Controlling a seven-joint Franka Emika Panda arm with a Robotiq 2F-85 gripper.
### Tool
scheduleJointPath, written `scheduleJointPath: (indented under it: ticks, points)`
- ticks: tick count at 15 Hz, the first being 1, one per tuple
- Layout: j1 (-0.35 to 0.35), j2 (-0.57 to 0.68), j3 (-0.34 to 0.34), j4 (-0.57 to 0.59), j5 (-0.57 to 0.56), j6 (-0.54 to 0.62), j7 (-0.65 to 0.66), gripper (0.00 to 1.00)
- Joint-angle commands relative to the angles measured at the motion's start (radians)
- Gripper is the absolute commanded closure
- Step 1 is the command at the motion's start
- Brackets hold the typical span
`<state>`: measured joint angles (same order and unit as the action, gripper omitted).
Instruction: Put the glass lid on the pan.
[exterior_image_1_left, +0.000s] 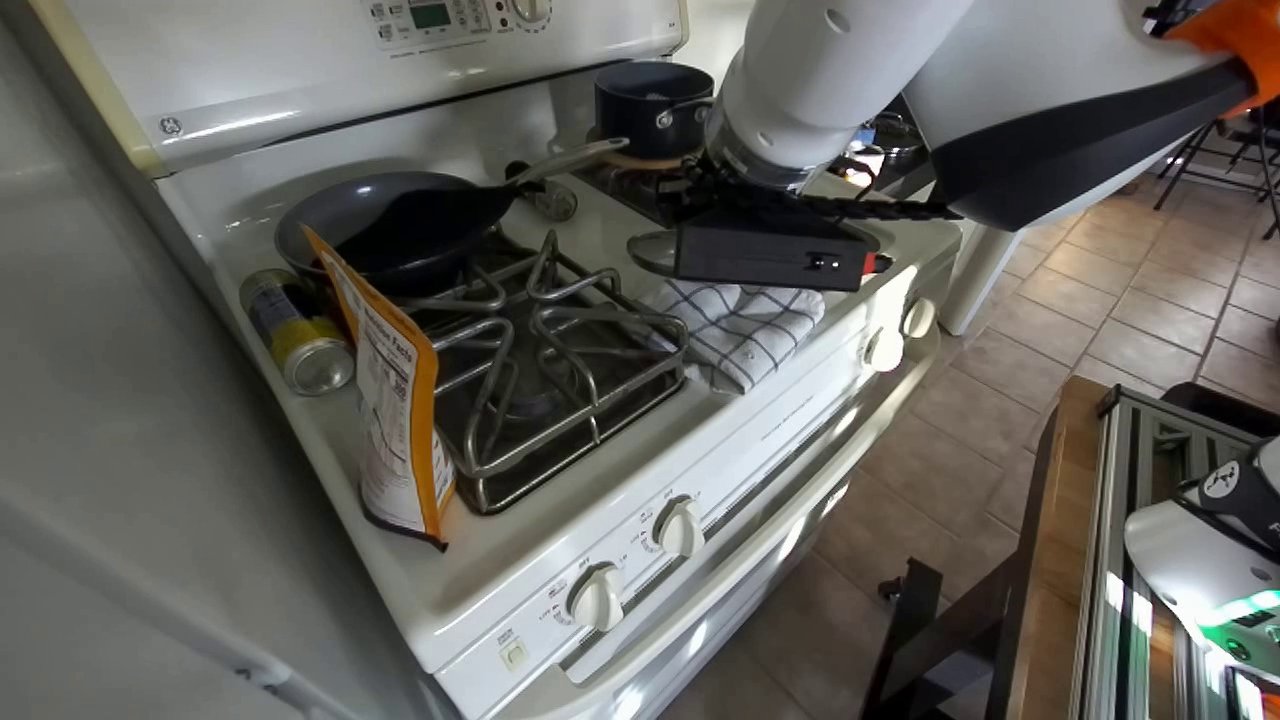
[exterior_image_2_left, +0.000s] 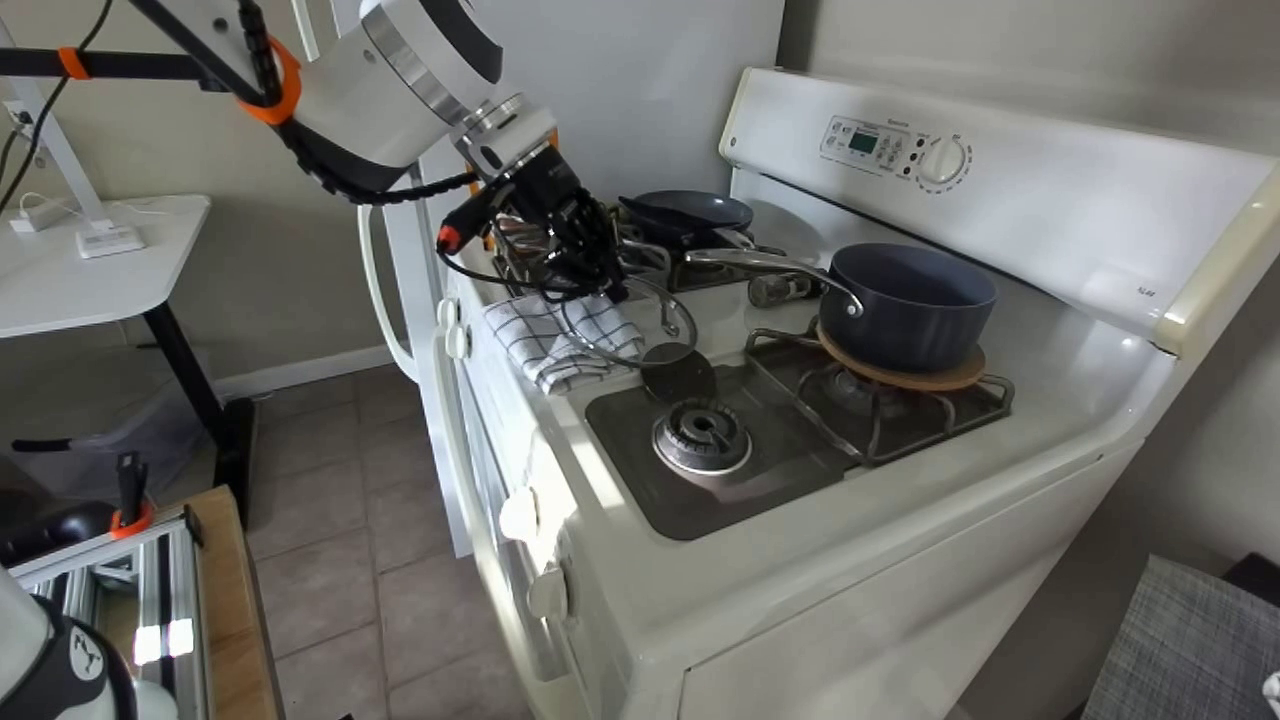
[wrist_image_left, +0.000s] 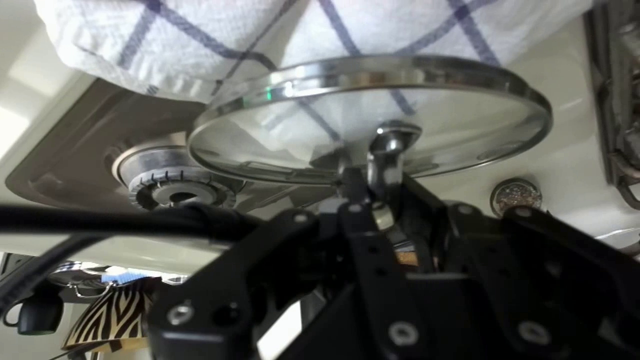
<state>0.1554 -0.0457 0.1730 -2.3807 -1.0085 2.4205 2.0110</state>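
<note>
Glass with a bright metal rim, the lid (wrist_image_left: 450, 120) hangs tilted from the gripper (wrist_image_left: 382, 187), whose fingers are drawn in on either side of its metal handle (wrist_image_left: 392, 142), pinching that alone. Just under it lies the checked cloth (exterior_image_1_left: 745, 335); the lid looks clear of it, though contact is hard to judge. Carrying seems to be the step in hand. Lift well above the grate (exterior_image_1_left: 600, 313) before crossing, and go smoothly, since a slick handle may let the lid swivel in so narrow a grip. Beside the grate an orange packet (exterior_image_1_left: 395, 420) stands upright, so keep the rim away from it or it may topple. Farther off, seen in both exterior views, sits the pan (exterior_image_1_left: 365, 210), uncovered; a dark shape (exterior_image_1_left: 440, 220) across its bowl could be shadow or a tool, worth checking. Level the lid above the pan, centre it, lower until the rim seats all round, then release.
</note>
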Motion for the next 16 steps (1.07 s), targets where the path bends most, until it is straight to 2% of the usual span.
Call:
scheduleJointPath:
  ticks: [1,6,9,10,13,16]
  points:
    - [0.008,-0.057,0.007,-0.023,-0.019,0.068,0.009,0.96]
    - [0.025,-0.039,0.02,-0.022,0.048,0.11,-0.168,0.96]
    - [0.028,-0.021,0.023,-0.023,0.105,0.088,-0.277,0.96]
    - [0.028,-0.015,0.022,-0.023,0.139,0.086,-0.318,0.64]
    - [0.025,-0.007,0.019,-0.022,0.227,0.087,-0.425,0.45]
    - [0.019,-0.014,0.012,-0.024,0.317,0.118,-0.506,0.2]
